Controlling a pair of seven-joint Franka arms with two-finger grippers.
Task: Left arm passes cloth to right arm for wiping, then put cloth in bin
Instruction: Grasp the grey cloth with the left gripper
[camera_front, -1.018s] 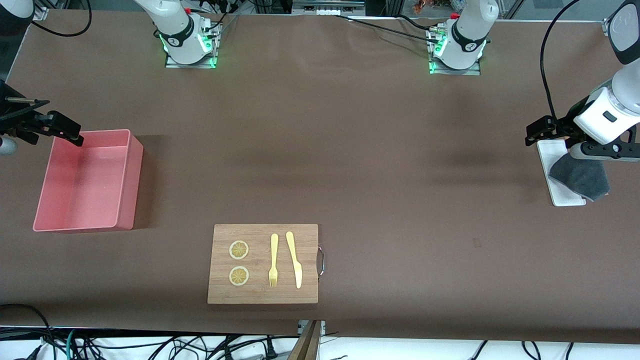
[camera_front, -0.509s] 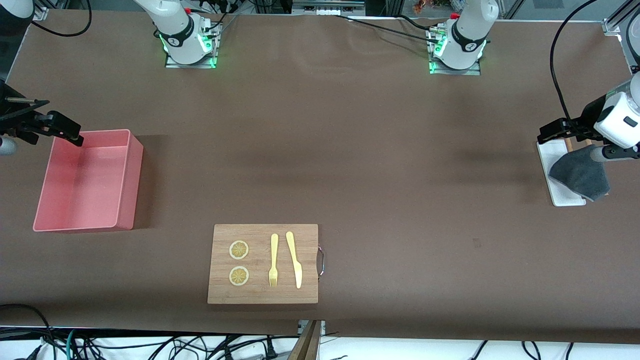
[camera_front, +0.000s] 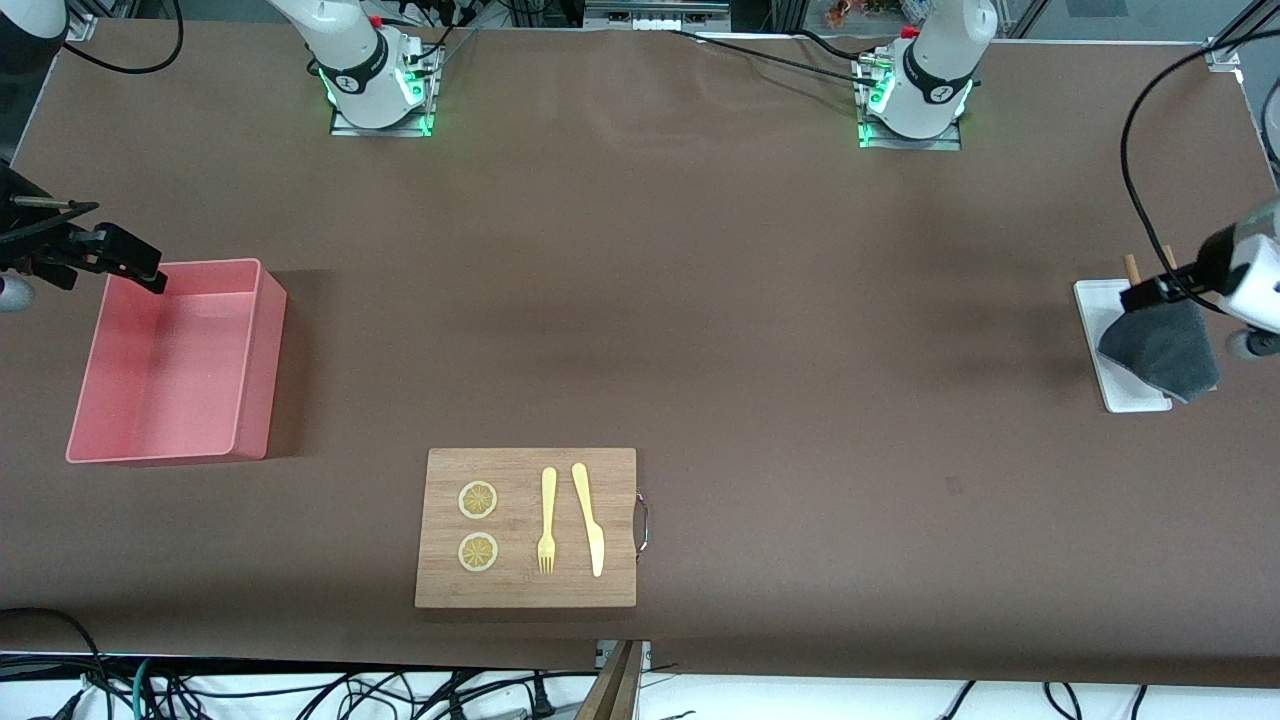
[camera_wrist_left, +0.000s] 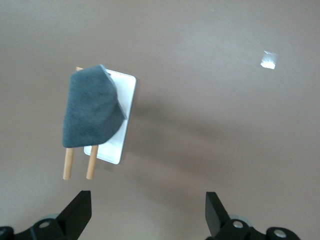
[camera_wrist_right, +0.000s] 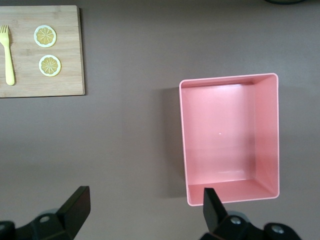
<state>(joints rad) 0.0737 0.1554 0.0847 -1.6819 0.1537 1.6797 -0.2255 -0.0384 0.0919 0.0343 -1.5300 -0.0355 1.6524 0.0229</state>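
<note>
The dark grey cloth (camera_front: 1160, 350) hangs over two wooden pegs (camera_front: 1131, 268) on a small white tray (camera_front: 1130, 395) at the left arm's end of the table. In the left wrist view the cloth (camera_wrist_left: 90, 112) lies apart from my left gripper (camera_wrist_left: 147, 200), which is open and empty over bare table. One of its black fingers (camera_front: 1150, 293) shows well below the cloth in that view. The pink bin (camera_front: 255, 400) stands empty at the right arm's end. My right gripper (camera_wrist_right: 145, 195) is open and empty over the table at the bin's (camera_wrist_right: 230, 190) wall.
A wooden board (camera_front: 525, 480) with two lemon slices (camera_front: 478, 499), a yellow fork (camera_front: 547, 520) and a yellow knife (camera_front: 589, 520) lies near the table's front edge. Its metal handle (camera_front: 643, 522) points toward the left arm's end.
The left arm has swung outward past the tray toward its end of the table, uncovering the pegs. The cloth has stayed on the pegs. The right arm has not moved.
</note>
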